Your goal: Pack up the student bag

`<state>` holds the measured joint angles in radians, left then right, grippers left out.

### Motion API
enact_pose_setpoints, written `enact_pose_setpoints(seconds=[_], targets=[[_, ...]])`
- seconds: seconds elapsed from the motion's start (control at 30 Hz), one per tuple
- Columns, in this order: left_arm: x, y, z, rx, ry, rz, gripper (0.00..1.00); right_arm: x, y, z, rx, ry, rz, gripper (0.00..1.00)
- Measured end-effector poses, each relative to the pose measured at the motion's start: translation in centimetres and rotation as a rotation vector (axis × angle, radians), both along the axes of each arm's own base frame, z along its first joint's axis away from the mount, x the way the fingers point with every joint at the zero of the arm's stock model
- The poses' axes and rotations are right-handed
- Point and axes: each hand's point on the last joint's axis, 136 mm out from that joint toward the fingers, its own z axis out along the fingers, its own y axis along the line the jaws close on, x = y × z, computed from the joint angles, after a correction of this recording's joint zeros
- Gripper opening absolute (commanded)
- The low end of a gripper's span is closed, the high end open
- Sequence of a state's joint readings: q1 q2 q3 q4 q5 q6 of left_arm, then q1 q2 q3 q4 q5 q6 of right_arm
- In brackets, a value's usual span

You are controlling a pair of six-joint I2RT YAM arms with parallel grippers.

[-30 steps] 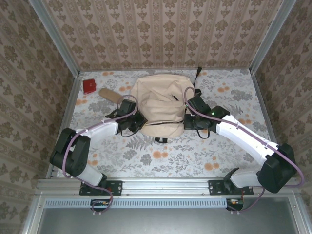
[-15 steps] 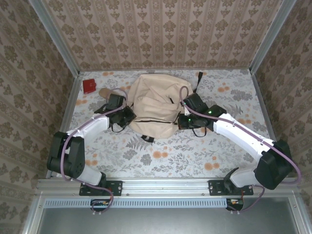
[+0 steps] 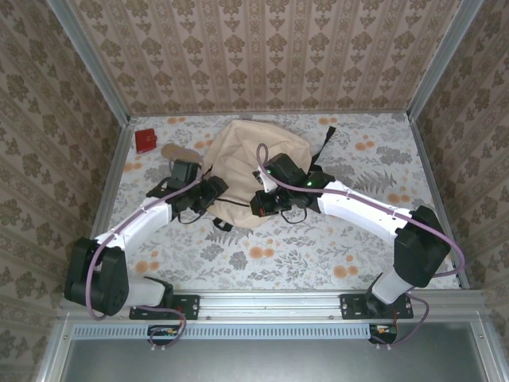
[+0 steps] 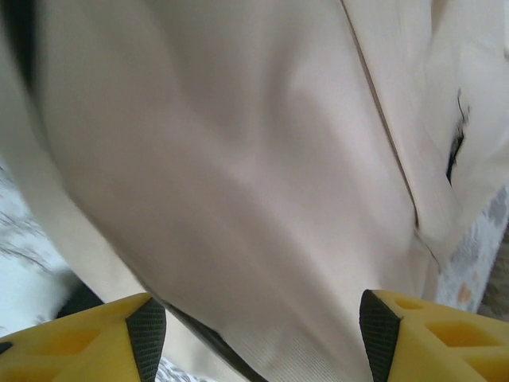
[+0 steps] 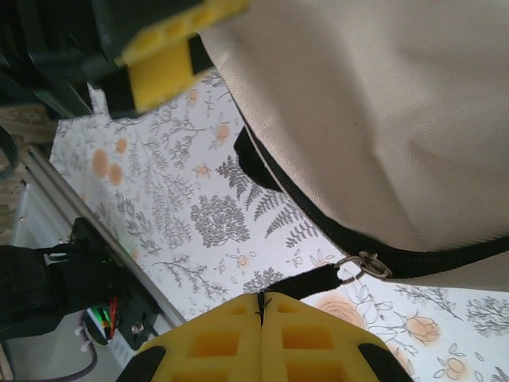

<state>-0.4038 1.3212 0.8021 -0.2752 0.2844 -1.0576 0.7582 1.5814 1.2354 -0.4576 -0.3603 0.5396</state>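
The student bag (image 3: pixel 253 155), beige with dark zipper lines, lies at the middle back of the table. In the right wrist view my right gripper (image 5: pixel 260 299) is shut on the black zipper pull strap (image 5: pixel 306 284), which hangs from a metal ring on the bag's black zipper (image 5: pixel 362 265). From above, the right gripper (image 3: pixel 261 204) sits at the bag's near edge. My left gripper (image 3: pixel 213 191) stands open at the bag's near left side. Beige bag fabric (image 4: pixel 238 159) lies in front of its wide-apart pads (image 4: pixel 146 333), and I cannot tell if they touch it.
A small red object (image 3: pixel 145 141) lies at the back left corner, with a tan object (image 3: pixel 176 151) beside it, partly behind the left arm. A black strap (image 3: pixel 327 137) trails from the bag's right. Patterned walls close three sides. Bare floral tabletop (image 3: pixel 262 255) lies in front.
The right gripper has moved left along the bag's near edge with the zipper strap in it. The bag has shifted and turned. The left gripper has opened and drawn back leftward.
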Motion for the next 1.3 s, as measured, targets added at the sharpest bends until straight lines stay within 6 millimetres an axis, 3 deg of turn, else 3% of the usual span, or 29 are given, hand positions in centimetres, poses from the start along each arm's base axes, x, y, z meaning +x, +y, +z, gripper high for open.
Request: enact_pose_setpoints(seconds=[0.13, 0.3, 0.47, 0.73, 0.9, 1.3], targets=[[-0.9, -2.2, -0.1, -0.058, 0.021, -0.027, 0.61, -0.1, 0.2, 0.2, 0.016, 0.008, 0.006, 0.0], [-1.0, -3.5, -1.1, -0.073, 0.058, -0.021, 0.26, 0.0, 0.0, 0.0, -0.003, 0.0, 0.002, 0.0], [-1.3, -2.8, -2.4, -0.022, 0.087, -0.002, 0.08, 0.5, -2.5, -1.0, -0.129, -0.047, -0.039, 0.0], [-1.9, -2.2, -3.6, 0.016, 0.102, 0.005, 0.0, 2.9, -6.7, -1.7, -0.299, -0.115, -0.134, 0.0], [-2.4, -1.8, -4.4, 0.027, 0.106, 0.007, 0.0, 4.7, -7.7, -2.1, -0.35, -0.13, -0.164, 0.0], [-3.0, -0.8, -4.7, 0.036, 0.087, 0.013, 0.0, 8.8, -9.6, -5.0, -0.471, -0.103, -0.231, 0.0]])
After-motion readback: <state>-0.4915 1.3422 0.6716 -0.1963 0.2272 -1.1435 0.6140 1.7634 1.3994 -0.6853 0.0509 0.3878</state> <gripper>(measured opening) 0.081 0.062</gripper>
